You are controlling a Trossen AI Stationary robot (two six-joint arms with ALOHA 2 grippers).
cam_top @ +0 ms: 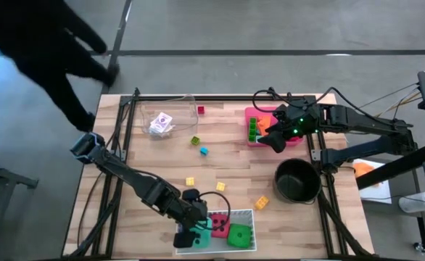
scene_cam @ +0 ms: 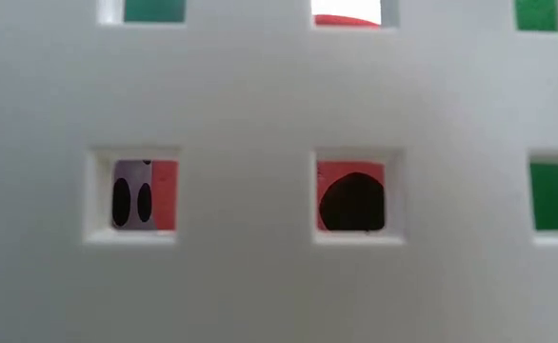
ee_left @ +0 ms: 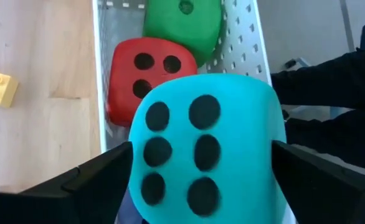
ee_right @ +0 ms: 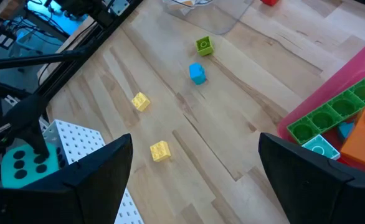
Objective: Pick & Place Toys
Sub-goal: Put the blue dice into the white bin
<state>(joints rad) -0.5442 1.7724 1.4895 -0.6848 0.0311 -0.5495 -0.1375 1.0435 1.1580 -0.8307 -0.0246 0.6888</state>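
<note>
Filling the left wrist view before you, the teal die (ee_left: pixel 207 149) is sitting between your left gripper's (ee_left: pixel 201 180) two dark fingers, which are standing spread to either side of it with a sliver of gap showing, so the die is looking released rather than squeezed. Behind it the red die (ee_left: pixel 148 78) and the green die (ee_left: pixel 182 22) are lying in the white perforated tray (ee_left: pixel 251 43).

From overhead, your left gripper (cam_top: pixel 191 233) is hanging over the left end of that white tray (cam_top: pixel 243 212) at the lower centre of the frame, with the green die (cam_top: pixel 239 235) at the tray's right end and the red die (cam_top: pixel 217 225) between.

Your right gripper (cam_top: pixel 274 138) is hovering with its fingers wide apart and gripping nothing, above the pink tray (cam_top: pixel 250 116) at the upper right, where green and orange blocks (cam_top: pixel 254 129) are lying. The black round pot (cam_top: pixel 297 180) is sitting just below it.

Loose blocks are scattering across the wooden table (cam_top: pixel 162 156): a red block (cam_top: pixel 201 110), a green block (cam_top: pixel 195 141), a blue block (cam_top: pixel 204 151) and yellow blocks (cam_top: pixel 190 181). A clear tray (cam_top: pixel 170 116) at the upper left is holding small cards (cam_top: pixel 160 123).
</note>
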